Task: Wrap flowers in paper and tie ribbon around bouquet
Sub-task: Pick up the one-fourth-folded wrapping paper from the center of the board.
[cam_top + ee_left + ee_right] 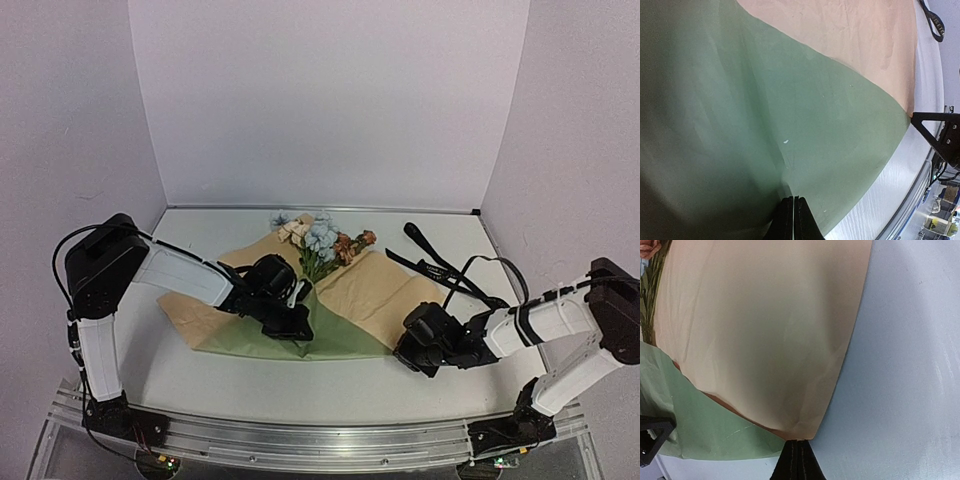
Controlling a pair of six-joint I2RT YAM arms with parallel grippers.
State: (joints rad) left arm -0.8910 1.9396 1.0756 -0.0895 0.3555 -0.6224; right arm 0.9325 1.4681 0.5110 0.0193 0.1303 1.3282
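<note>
Paper (375,285) lies spread across the middle of the surface (250,385). It is tan side up over most of its area, with an olive-green flap folded over along the near edge.

Flowers (322,240) rest on the far part of the sheet. The blue, cream and brownish heads point toward the back wall, and the stems run toward the green flap. No wrap is formed around them.

Ribbon (440,268) lies loose on the surface, far right, just beside the paper's right edge. I cannot tell whether it touches the sheet. No part of it is around the flowers.

My left tool (300,330) sits low on the green flap, near its middle. In the left wrist view its fingers (788,220) are pressed together. Creases in the green paper (790,100) converge right at the tips, so I read this as a pinch on a pleat of the flap.

My right tool (400,347) is at the sheet's near right corner. In the right wrist view the fingers (792,462) are pressed together, and the tan corner of the paper (765,330) ends exactly at the tips, slightly lifted off the surface with a shadow beneath. I read this as the corner nipped between them.

Both tools are low over the surface and well apart from each other, with the green flap between them.
</note>
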